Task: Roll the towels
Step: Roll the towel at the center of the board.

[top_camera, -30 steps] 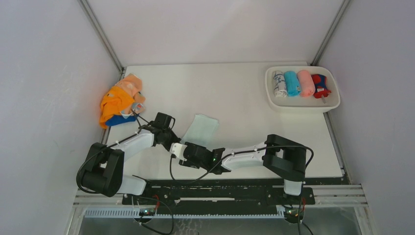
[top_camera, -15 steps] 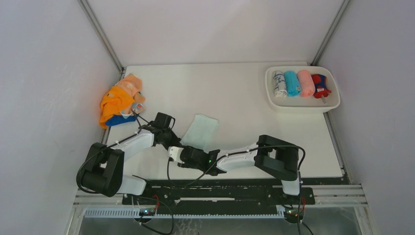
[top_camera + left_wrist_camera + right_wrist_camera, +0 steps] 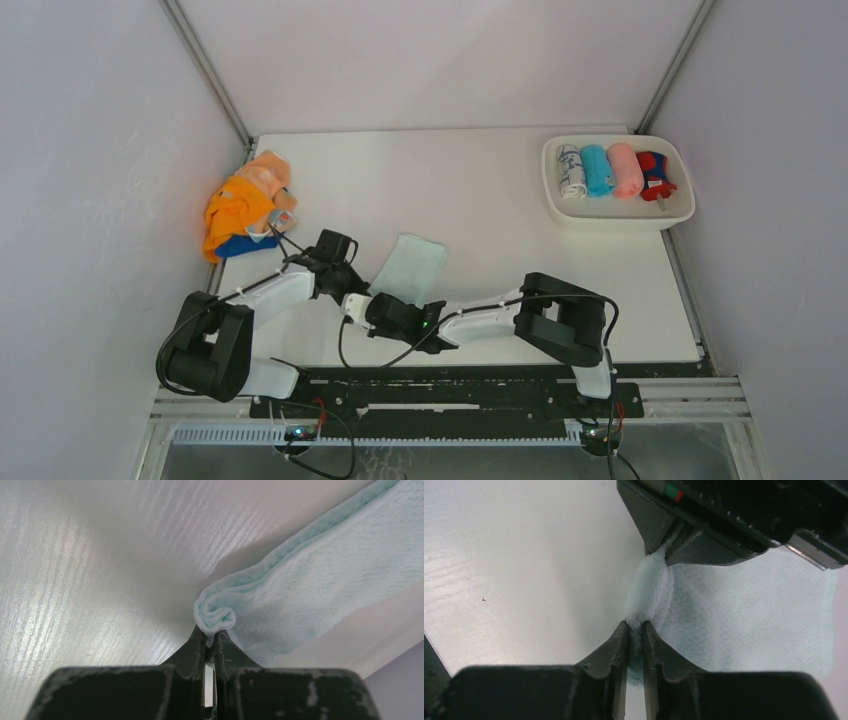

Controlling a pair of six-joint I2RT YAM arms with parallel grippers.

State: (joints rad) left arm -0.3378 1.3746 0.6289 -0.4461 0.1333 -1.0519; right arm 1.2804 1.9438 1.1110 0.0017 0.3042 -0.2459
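A pale mint towel (image 3: 410, 266) lies flat on the table, its near end curled into a small roll (image 3: 216, 616). My left gripper (image 3: 212, 636) is shut on one end of that roll. My right gripper (image 3: 636, 626) is shut on the other end, facing the left gripper (image 3: 670, 545) across the short bunched edge (image 3: 650, 592). In the top view both grippers meet at the towel's near corner, left (image 3: 356, 284) above right (image 3: 360, 301). The rest of the mint towel (image 3: 749, 620) spreads away to the right.
Orange (image 3: 232, 208), peach (image 3: 270, 172) and dark blue (image 3: 245, 245) towels are piled at the table's left edge. A white tray (image 3: 618, 215) at the back right holds several rolled towels, among them a turquoise one (image 3: 597, 170) and a pink one (image 3: 626, 170).
My right arm has lowered slightly at the mint towel's near end, and its jaws have closed on the curled edge. The left arm has stayed put.
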